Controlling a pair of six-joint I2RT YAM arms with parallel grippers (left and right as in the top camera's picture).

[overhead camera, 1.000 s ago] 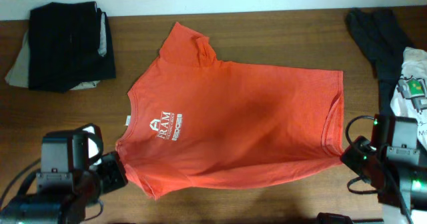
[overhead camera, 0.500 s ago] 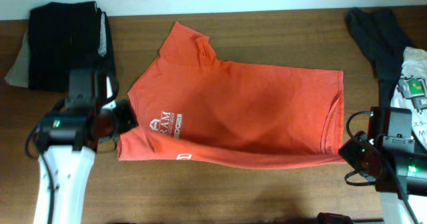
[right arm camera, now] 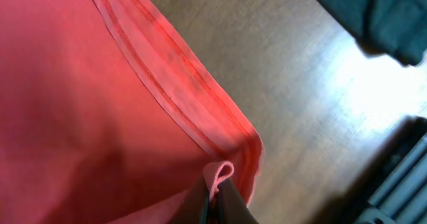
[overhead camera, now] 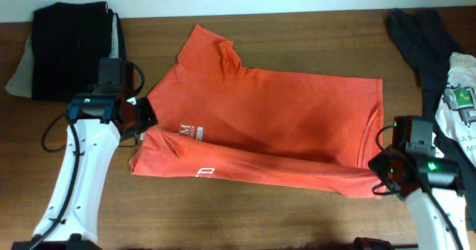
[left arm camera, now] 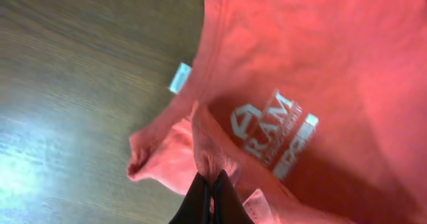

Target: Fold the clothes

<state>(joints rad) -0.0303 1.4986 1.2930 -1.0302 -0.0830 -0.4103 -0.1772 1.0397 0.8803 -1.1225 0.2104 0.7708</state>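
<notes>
Left claw pinching T-shirt fabric beside its logo; right claw pinching its hem corner. Risk: thin pinch slips, fold drops skewed.

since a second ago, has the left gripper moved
Yes. The left gripper went from the table's near edge up toward the dark pile, carrying the shirt's lower edge over its front.
</notes>
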